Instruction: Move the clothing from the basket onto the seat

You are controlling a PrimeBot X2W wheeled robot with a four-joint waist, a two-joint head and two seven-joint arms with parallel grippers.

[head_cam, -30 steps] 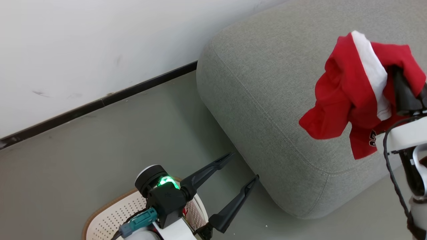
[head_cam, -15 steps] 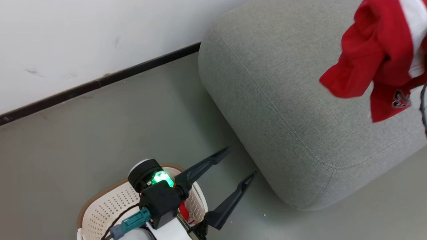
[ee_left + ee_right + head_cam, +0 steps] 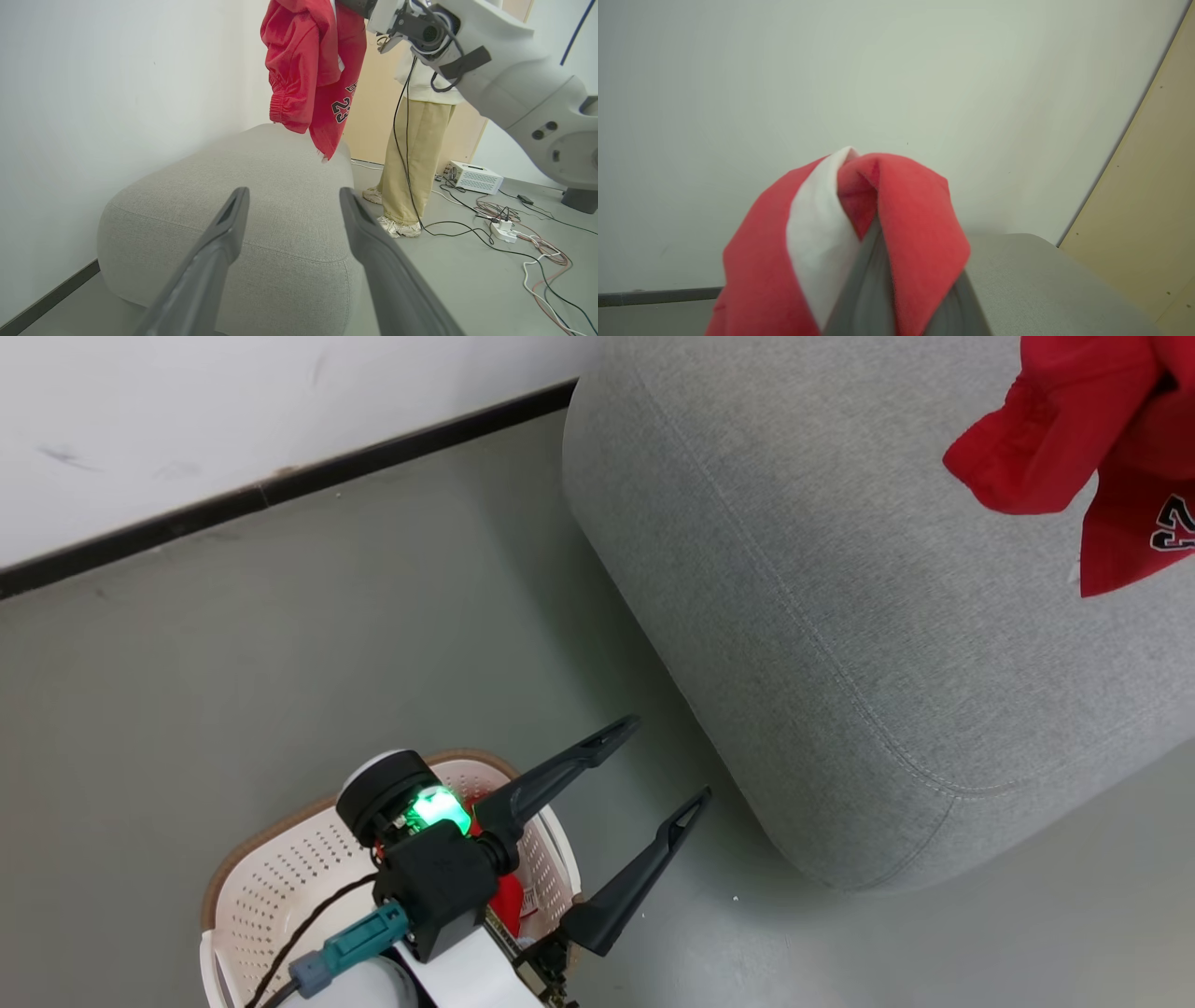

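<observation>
Left wrist view: right claw clenched on red garment, hanging above seat; carry step, I judge. Next: lower onto seat, let go. Left claw gapes empty beside seat.

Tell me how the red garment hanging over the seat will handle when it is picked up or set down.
Likely very floppy: the red garment droops in loose folds from the one spot the right gripper pinches. Probably light, since that small pinch carries it whole. On the seat it should crumple, not keep a shape.
</observation>
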